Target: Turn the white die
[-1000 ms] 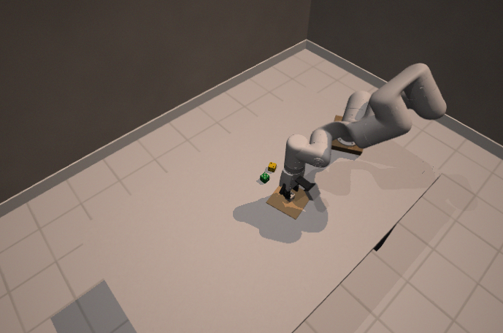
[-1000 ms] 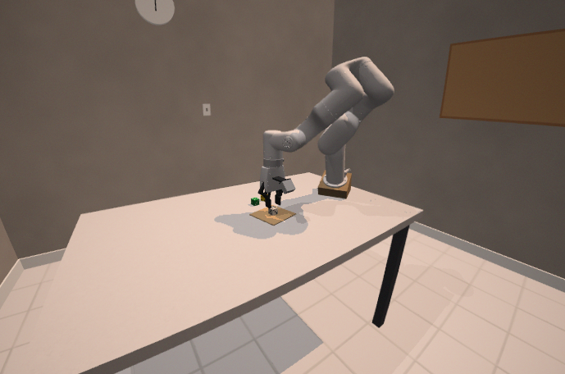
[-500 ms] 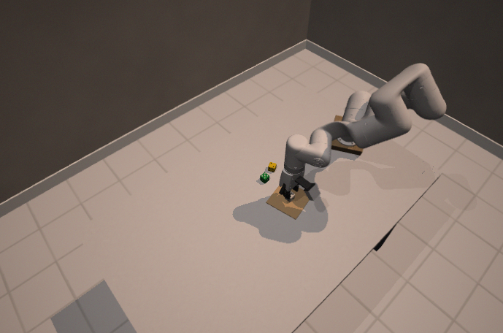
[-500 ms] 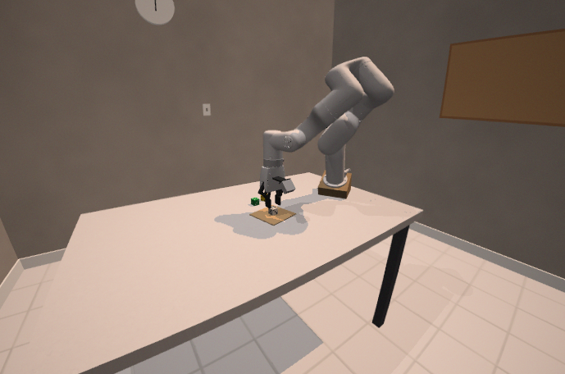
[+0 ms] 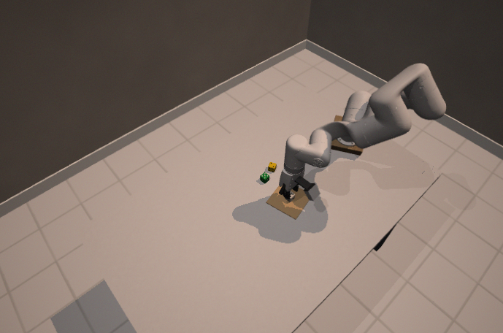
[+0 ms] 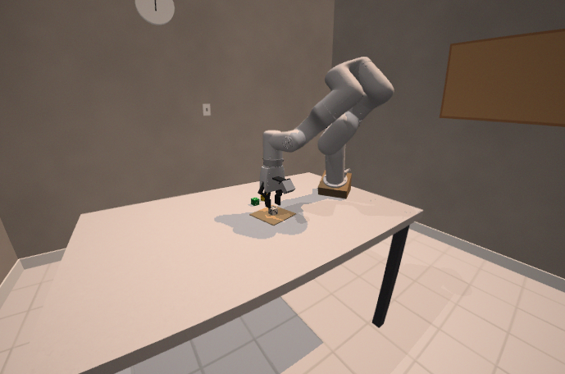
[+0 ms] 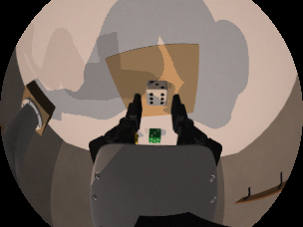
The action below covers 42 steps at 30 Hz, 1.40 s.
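Observation:
The white die (image 5: 292, 194) lies on the brown mat (image 5: 289, 203), near the mat's middle. It also shows in the exterior view (image 6: 273, 212) and in the wrist view (image 7: 157, 93), where its face towards the camera shows several dark pips; I cannot read the number. My gripper (image 7: 156, 102) points straight down, low over the mat (image 7: 155, 78). Its fingers stand partly open on either side of the die, with small gaps to it. In the top and exterior views the gripper (image 5: 288, 193) (image 6: 271, 206) partly hides the die.
A green die (image 5: 264, 177) and a yellow die (image 5: 271, 166) lie on the table just behind the mat, apart from each other. The green die also shows in the exterior view (image 6: 254, 201). The arm's base (image 6: 334, 184) stands at the table's far end.

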{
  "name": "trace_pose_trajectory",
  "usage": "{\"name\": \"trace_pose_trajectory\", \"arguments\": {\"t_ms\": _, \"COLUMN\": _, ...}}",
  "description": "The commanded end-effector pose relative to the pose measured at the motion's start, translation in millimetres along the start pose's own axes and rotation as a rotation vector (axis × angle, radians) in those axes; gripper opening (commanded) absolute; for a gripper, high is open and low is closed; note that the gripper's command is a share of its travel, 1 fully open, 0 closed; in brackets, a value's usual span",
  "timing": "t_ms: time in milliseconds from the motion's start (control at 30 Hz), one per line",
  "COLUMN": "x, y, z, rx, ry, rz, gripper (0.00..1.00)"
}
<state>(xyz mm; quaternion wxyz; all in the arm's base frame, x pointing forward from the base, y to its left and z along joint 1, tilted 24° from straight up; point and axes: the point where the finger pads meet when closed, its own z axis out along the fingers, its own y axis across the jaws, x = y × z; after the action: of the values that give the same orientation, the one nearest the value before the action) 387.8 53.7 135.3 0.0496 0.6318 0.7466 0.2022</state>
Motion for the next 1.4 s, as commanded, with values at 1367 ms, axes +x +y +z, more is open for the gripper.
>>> {"name": "trace_pose_trajectory", "arguments": {"t_ms": 1367, "x": -0.3, "y": 0.9, "z": -23.2, "rx": -0.002, "ry": 0.0, "rz": 0.0, "gripper": 0.47}}
